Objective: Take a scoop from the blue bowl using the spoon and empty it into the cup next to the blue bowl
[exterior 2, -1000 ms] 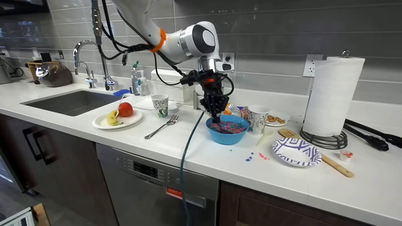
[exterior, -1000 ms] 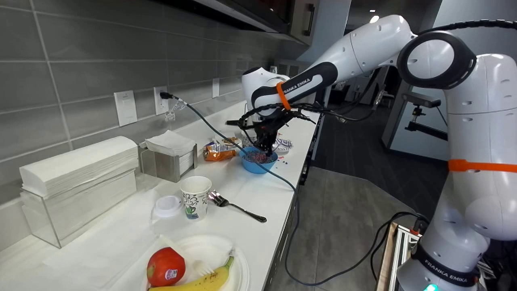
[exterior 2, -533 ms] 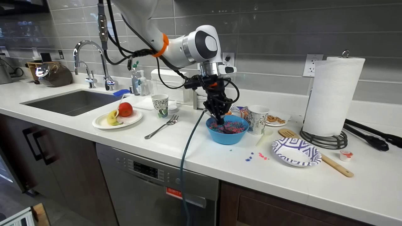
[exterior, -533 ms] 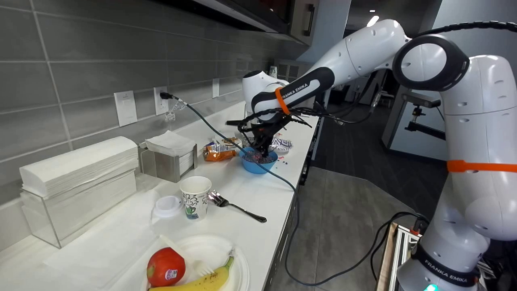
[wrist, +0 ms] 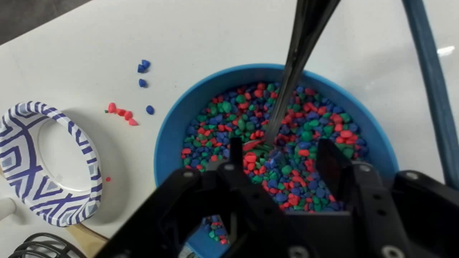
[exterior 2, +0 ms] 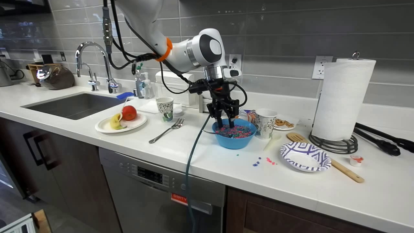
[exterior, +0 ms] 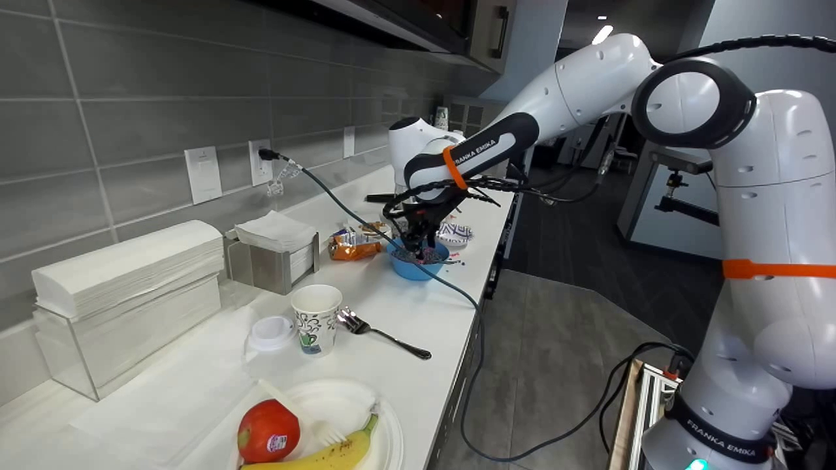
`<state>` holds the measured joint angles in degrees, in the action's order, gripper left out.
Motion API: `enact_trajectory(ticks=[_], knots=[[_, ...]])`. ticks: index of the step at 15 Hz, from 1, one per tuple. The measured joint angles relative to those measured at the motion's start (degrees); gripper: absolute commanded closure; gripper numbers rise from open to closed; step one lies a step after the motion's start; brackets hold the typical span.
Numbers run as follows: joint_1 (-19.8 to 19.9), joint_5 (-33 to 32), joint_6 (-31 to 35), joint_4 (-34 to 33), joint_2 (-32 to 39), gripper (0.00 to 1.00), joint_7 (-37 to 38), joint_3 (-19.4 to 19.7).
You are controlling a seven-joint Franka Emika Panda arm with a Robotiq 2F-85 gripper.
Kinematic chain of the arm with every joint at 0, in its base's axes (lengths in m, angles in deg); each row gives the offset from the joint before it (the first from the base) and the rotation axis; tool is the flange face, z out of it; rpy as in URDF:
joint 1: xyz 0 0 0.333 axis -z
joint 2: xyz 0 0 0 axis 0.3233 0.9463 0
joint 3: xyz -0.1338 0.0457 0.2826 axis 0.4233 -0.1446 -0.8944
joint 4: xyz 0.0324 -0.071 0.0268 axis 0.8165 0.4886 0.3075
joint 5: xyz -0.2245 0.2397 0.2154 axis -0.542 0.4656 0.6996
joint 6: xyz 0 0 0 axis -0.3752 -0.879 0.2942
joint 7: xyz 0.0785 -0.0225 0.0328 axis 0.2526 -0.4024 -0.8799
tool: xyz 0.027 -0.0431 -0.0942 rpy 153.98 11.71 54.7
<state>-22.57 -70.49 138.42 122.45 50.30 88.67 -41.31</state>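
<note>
The blue bowl (exterior 2: 233,142) is full of red, green and blue pebble-like bits and stands on the counter. The spoon (wrist: 292,68) leans in it, its metal handle sticking out over the rim and its head partly buried among the bits. My gripper (wrist: 279,147) is over the bowl with its fingers well apart; only loose bits show between them, and the spoon lies just beyond the fingertips. In an exterior view the fingers (exterior 2: 231,122) reach down inside the rim. Beside the bowl stands the cup (exterior 2: 266,123), white paper with a dark leaf pattern.
A teal cable (exterior 2: 198,142) runs past the bowl. A fork (exterior 2: 168,129), another paper cup (exterior 2: 165,108) and a plate (exterior 2: 103,128) with fruit lie to one side. A patterned paper bowl (wrist: 53,161), wooden spatula (exterior 2: 347,171) and paper towel roll (exterior 2: 343,100) are on the opposite side.
The fingers have opened and let go of the spoon. Its handle has dropped from a steeper tilt onto the bowl's rim. The hand has come down slightly.
</note>
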Motion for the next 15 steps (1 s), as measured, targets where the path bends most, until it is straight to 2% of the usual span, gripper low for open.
enact_trajectory(ticks=[2, 5, 8, 11, 15], knots=[[-0.22, -0.20, -0.16, -0.06, -0.04, 0.01, 0.00, -0.01], [-0.52, 0.32, -7.34, -1.18, -1.11, 0.00, -0.01, -0.07], [-0.67, 0.29, -12.52, -1.19, -5.38, 0.00, -0.02, -0.11], [-0.85, -0.67, -12.61, 0.49, -11.27, 0.00, 1.49, -0.20], [-0.87, -3.93, -6.47, 5.40, -18.70, 0.00, 2.73, -0.70]])
